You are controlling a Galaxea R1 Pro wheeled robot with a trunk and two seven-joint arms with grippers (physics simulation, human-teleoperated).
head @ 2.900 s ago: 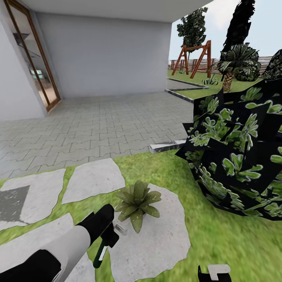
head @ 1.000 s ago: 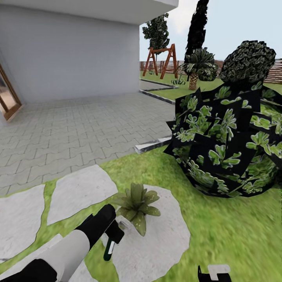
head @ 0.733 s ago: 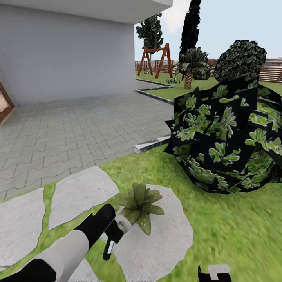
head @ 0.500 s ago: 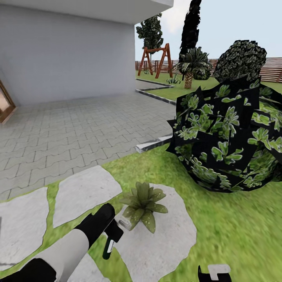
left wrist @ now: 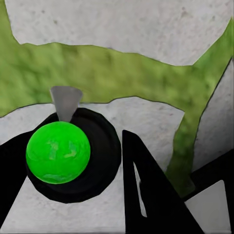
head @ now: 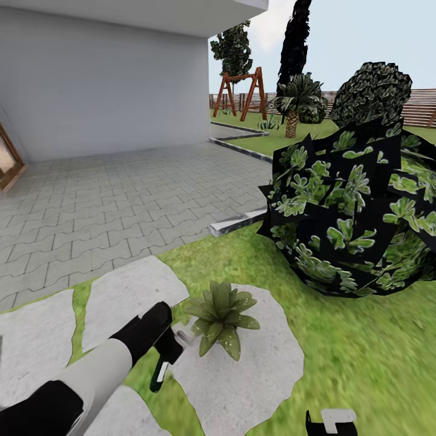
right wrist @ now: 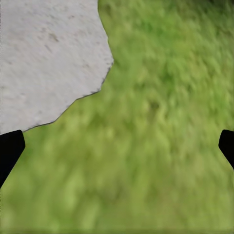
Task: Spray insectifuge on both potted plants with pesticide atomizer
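Lower left of the head view: left pincer, closed around the pesticide atomizer, bottle hanging downward over a stepping stone. Left wrist view: atomizer's bright green end between dark fingers. Lower centre: potted plant on the same stone, just beside the pincer. Right: black-backed leafy bush on lawn. Bottom right: right pincer, fingertips at the edges of its wrist view, spread wide, empty.

Left pincer clamps pesticide atomizer just beside potted plant on stepping stone.
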